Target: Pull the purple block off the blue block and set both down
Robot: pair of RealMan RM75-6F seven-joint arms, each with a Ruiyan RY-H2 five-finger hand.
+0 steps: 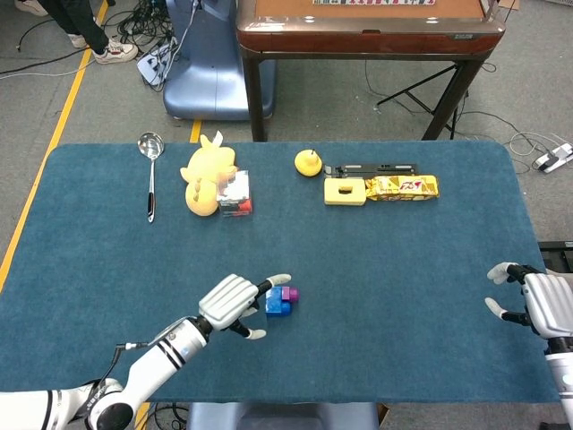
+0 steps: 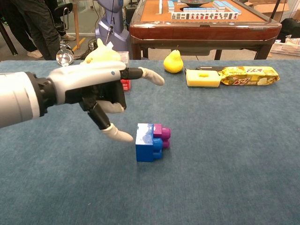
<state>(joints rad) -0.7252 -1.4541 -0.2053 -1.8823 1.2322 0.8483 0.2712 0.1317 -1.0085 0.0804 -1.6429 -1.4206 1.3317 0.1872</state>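
Observation:
A blue block (image 1: 277,305) (image 2: 148,144) lies near the middle of the blue table, with a smaller purple block (image 1: 290,293) (image 2: 162,134) stuck to its right side. My left hand (image 1: 235,305) (image 2: 96,91) hovers just left of the pair, fingers spread and holding nothing; one fingertip (image 2: 123,136) is close to the blue block's left face, and whether it touches is unclear. My right hand (image 1: 535,302) stays open at the table's right edge, far from the blocks, and does not show in the chest view.
Along the far side sit a metal ladle (image 1: 149,170), a yellow plush toy (image 1: 205,173), a small clear box (image 1: 236,195), a yellow pear (image 1: 308,162), a yellow sponge (image 1: 345,191) and a snack packet (image 1: 405,186). A wooden mahjong table (image 1: 358,36) stands behind.

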